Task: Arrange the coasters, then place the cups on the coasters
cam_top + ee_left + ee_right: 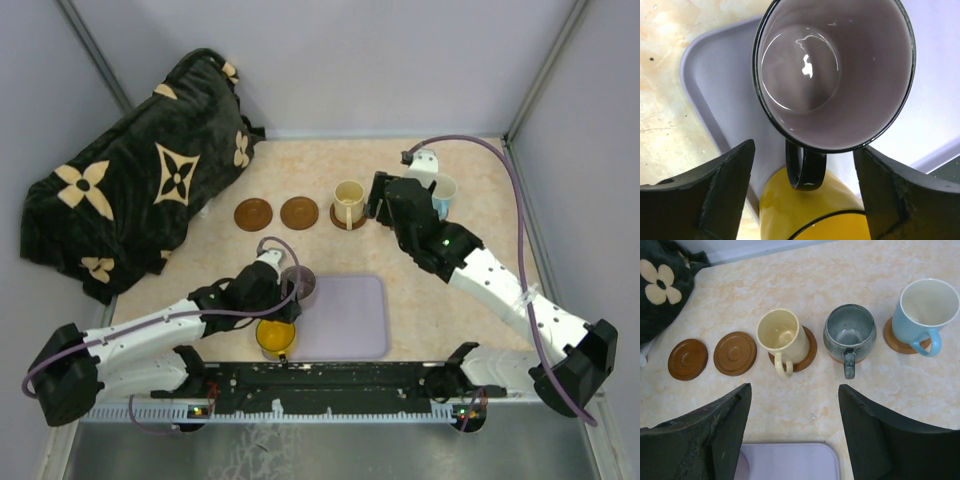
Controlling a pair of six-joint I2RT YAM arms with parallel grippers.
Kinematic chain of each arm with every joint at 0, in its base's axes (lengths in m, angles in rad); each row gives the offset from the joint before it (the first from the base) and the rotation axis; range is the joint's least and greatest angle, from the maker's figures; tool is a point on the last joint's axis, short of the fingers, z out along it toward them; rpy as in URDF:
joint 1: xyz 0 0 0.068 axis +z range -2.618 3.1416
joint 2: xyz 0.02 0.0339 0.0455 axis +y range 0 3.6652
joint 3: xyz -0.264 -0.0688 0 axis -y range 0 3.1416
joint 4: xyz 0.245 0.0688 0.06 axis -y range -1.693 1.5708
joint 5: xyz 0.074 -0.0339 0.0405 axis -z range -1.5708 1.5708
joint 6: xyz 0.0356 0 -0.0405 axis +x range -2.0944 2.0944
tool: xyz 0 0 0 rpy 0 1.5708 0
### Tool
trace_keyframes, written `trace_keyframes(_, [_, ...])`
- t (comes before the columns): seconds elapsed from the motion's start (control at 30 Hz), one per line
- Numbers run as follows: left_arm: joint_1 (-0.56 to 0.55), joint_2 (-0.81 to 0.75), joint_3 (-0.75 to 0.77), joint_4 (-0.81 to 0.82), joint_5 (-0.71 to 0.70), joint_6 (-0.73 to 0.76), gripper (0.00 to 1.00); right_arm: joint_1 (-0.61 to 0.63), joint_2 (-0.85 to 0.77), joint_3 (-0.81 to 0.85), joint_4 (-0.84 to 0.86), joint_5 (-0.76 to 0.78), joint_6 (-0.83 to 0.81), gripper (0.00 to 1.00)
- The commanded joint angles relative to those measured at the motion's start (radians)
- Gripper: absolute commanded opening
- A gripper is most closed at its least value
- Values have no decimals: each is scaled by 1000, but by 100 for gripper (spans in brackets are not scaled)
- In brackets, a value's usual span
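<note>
A dark flowered blanket [130, 200] lies at the far left of the surface [330, 160]. The lavender tray [350, 320] sits near my bases. My left pincer [804, 165] hangs with fingers apart either side of the purple-grey cup [835, 75] on the tray, with the yellow cup [805, 210] just beside it. My right pincer [795, 405] hangs apart, holding nothing. The cream cup [782, 335], grey-green cup [850, 332] and blue and white cup [925, 310] each stand on a coaster. Left of them lie a bare coaster [735, 353] and a second bare coaster [687, 359].

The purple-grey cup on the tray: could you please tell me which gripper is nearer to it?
Left. The left gripper sits right at the purple-grey cup, open, facing its handle. The right gripper is across the table, facing the grey-green cup.
</note>
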Motion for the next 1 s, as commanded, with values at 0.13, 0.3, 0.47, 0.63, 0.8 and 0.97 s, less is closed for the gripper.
trace_keyframes(0.13, [-7, 84, 34, 46, 10, 5, 55, 31, -69, -42, 2, 14, 48, 71])
trace_keyframes(0.3, [-7, 103, 46, 57, 8, 12, 16, 47, -92, -78, -13, 16, 72, 71])
trace_keyframes(0.47, [-8, 100, 78, 44, -12, 29, 8, 58, -115, -122, -31, 15, 107, 71])
trace_keyframes(0.63, [-21, 92, 125, 1, -73, 34, 8, 66, -146, -192, -51, 21, 125, 69])
trace_keyframes(0.8, [-26, 74, 184, -21, -139, 53, 4, 67, -183, -284, -92, 20, 173, 66])
trace_keyframes(0.97, [-26, 102, 265, -22, -206, 89, 1, 68, -241, -391, -126, 7, 240, 62])
